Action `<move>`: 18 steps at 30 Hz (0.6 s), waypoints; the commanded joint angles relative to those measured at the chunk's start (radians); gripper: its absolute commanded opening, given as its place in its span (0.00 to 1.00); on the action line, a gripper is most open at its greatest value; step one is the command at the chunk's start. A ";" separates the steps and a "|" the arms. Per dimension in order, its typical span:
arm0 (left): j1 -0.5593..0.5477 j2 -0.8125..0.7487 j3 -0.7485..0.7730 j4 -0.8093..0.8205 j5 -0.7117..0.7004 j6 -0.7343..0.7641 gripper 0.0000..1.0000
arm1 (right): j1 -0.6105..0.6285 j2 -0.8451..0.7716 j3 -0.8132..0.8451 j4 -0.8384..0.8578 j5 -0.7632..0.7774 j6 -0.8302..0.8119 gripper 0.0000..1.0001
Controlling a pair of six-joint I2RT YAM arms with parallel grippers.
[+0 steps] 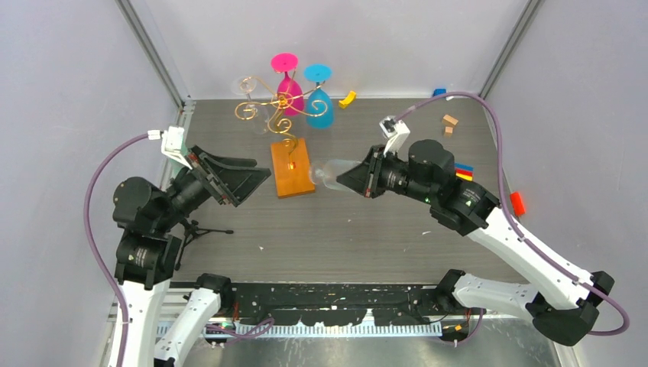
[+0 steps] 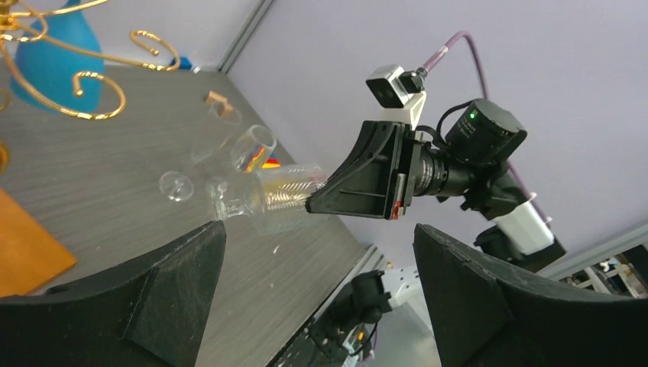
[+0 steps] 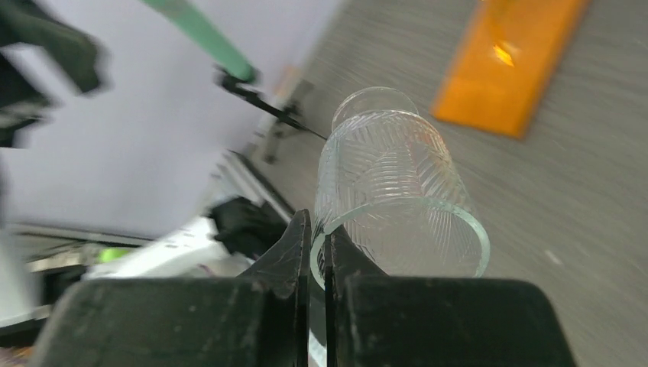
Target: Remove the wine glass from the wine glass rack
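The wine glass rack (image 1: 279, 103) is a gold wire stand with spiral arms on an orange wooden base (image 1: 293, 168) at the back middle. A pink glass (image 1: 284, 80), a blue glass (image 1: 319, 103) and a clear glass (image 1: 251, 90) hang on it. My right gripper (image 1: 341, 180) is shut on the rim of a clear ribbed wine glass (image 1: 325, 174), held on its side in the air just right of the base. The right wrist view shows the rim pinched between the fingertips (image 3: 321, 229). My left gripper (image 1: 256, 172) is open and empty, left of the base, facing the glass (image 2: 275, 200).
A yellow block (image 1: 348, 98), a blue block (image 1: 439, 92) and wooden blocks (image 1: 449, 122) lie near the back wall. Stacked coloured blocks (image 1: 463, 171) and a red block (image 1: 518, 202) lie at the right. A small black tripod (image 1: 200, 228) stands by the left arm.
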 commanded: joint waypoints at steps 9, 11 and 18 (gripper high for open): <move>0.000 0.016 0.014 -0.136 0.028 0.203 0.96 | 0.003 0.098 0.173 -0.760 0.572 -0.185 0.00; 0.001 0.014 0.010 -0.139 0.029 0.209 0.96 | -0.015 0.149 0.172 -0.788 0.600 -0.184 0.00; 0.000 0.010 0.006 -0.163 0.020 0.234 0.96 | -0.190 0.223 0.100 -0.781 0.557 -0.199 0.00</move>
